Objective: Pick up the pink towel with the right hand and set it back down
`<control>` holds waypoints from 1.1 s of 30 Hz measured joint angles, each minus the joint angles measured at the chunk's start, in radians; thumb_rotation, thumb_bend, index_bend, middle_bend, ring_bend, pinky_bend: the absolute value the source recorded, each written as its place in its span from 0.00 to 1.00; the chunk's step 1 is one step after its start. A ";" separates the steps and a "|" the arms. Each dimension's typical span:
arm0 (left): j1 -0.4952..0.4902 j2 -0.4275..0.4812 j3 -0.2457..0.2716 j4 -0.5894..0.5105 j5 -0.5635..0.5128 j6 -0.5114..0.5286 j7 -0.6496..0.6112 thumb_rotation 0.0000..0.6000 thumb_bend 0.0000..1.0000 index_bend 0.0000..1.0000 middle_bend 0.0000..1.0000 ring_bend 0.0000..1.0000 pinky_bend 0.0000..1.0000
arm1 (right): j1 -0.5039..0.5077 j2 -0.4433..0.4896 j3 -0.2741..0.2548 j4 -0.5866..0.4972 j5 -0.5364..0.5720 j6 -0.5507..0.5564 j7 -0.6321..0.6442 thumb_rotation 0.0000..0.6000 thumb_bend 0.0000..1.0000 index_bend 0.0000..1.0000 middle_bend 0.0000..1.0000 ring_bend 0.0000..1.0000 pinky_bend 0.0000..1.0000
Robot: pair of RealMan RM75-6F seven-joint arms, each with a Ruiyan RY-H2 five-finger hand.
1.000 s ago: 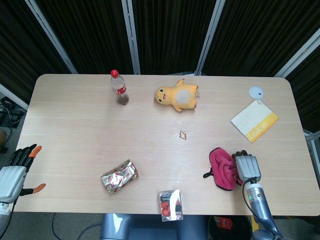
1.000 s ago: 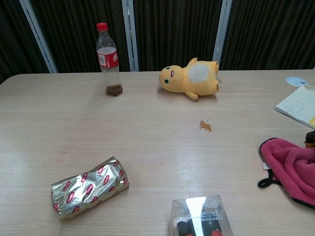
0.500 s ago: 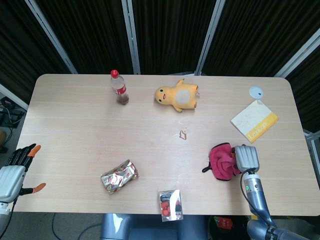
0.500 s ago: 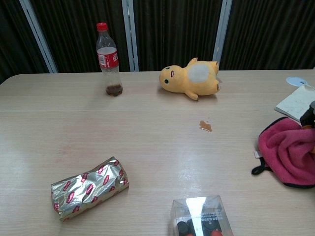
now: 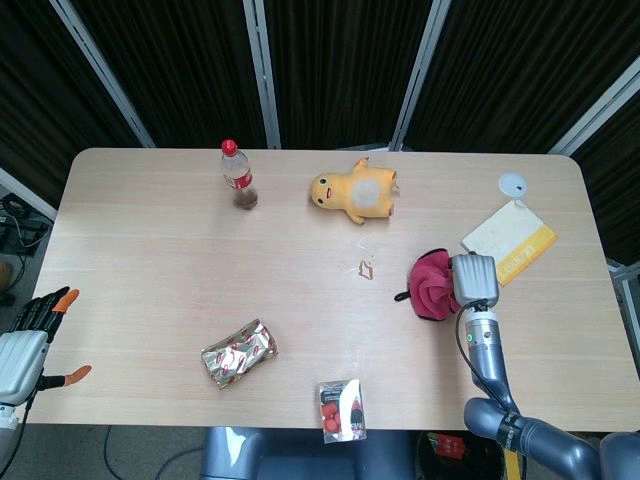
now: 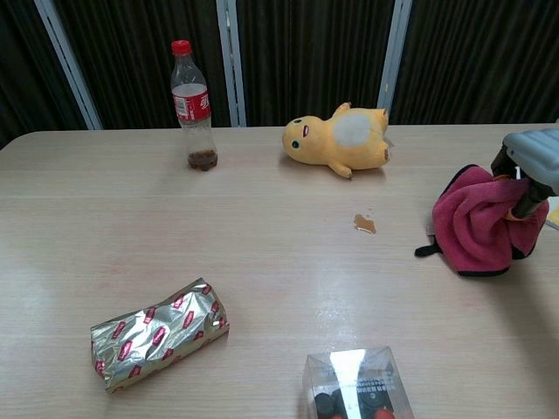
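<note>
My right hand has its fingers closed into the pink towel, which is bunched and still resting on the surface toward the right edge, near the notebook. So I judge the pick-up half done: the towel is gripped and what remains is finishing its move across the surface and letting go. My left hand hovers off the near-left corner with its fingers spread, holding nothing. The bottle, plush toy and foil packet lie well apart from the towel.
</note>
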 measured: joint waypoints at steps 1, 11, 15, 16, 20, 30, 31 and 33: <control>0.000 0.001 0.000 -0.001 -0.001 -0.002 -0.001 1.00 0.00 0.00 0.00 0.00 0.00 | 0.006 -0.007 0.002 0.011 0.002 -0.002 0.000 1.00 0.19 0.75 0.63 0.51 0.69; -0.002 0.001 -0.005 -0.002 -0.011 -0.004 -0.007 1.00 0.00 0.00 0.00 0.00 0.00 | 0.070 -0.080 0.041 0.129 0.031 -0.015 0.030 1.00 0.19 0.75 0.63 0.51 0.69; -0.001 0.003 -0.007 -0.006 -0.013 -0.002 -0.011 1.00 0.00 0.00 0.00 0.00 0.00 | 0.083 -0.104 0.045 0.169 0.037 -0.022 0.046 1.00 0.19 0.75 0.63 0.50 0.69; 0.000 0.003 -0.007 -0.008 -0.014 0.001 -0.012 1.00 0.00 0.00 0.00 0.00 0.00 | 0.086 -0.110 0.047 0.180 0.040 -0.025 0.049 1.00 0.19 0.75 0.63 0.50 0.69; 0.002 0.002 -0.008 -0.011 -0.018 0.002 -0.012 1.00 0.00 0.00 0.00 0.00 0.00 | 0.103 -0.138 0.054 0.232 0.054 -0.040 0.058 1.00 0.19 0.75 0.63 0.50 0.69; 0.001 0.002 -0.007 -0.026 -0.031 -0.008 0.002 1.00 0.00 0.00 0.00 0.00 0.00 | 0.164 -0.244 0.069 0.334 0.055 -0.084 0.153 1.00 0.20 0.75 0.63 0.50 0.69; 0.001 0.002 -0.007 -0.027 -0.034 -0.010 0.003 1.00 0.00 0.00 0.00 0.00 0.00 | 0.170 -0.252 0.069 0.341 0.053 -0.088 0.157 1.00 0.20 0.75 0.63 0.50 0.69; 0.000 0.002 -0.008 -0.030 -0.041 -0.014 0.006 1.00 0.00 0.00 0.00 0.00 0.00 | 0.185 -0.273 0.069 0.356 0.048 -0.096 0.165 1.00 0.20 0.75 0.63 0.50 0.69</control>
